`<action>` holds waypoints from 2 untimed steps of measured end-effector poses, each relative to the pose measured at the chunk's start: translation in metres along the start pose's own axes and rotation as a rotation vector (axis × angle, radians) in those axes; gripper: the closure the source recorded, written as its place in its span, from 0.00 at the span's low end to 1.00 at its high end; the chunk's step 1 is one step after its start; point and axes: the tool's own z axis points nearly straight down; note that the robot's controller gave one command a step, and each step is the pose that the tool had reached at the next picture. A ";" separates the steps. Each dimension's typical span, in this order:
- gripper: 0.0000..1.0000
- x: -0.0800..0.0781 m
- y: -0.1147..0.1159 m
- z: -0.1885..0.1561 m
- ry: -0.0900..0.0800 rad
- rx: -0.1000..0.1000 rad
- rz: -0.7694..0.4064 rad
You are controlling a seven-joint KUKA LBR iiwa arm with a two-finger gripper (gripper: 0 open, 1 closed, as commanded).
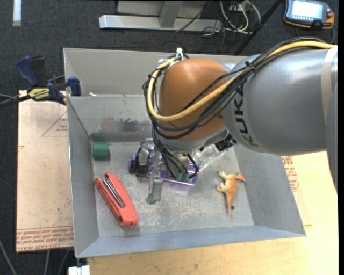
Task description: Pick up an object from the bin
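Orange-capped arm [193, 96] hangs low, gripper [155, 190] by a purple piece [181, 178]; parted or closed I can't tell; nothing looks lifted.

A robotics lab: a big grey industrial arm [290, 107] lettered KUKA, strung with yellow and black cables, reaches over a grey metal bin [80, 177], with dark carpet floor [32, 32] around it. Beyond the bin's far edge lie a handheld control pendant [309, 12], loose wiring [236, 19] and a metal rail [156, 20].
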 end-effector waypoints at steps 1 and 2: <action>0.00 -0.002 -0.001 -0.005 -0.008 -0.002 0.004; 0.00 -0.041 -0.042 0.023 -0.012 -0.005 -0.020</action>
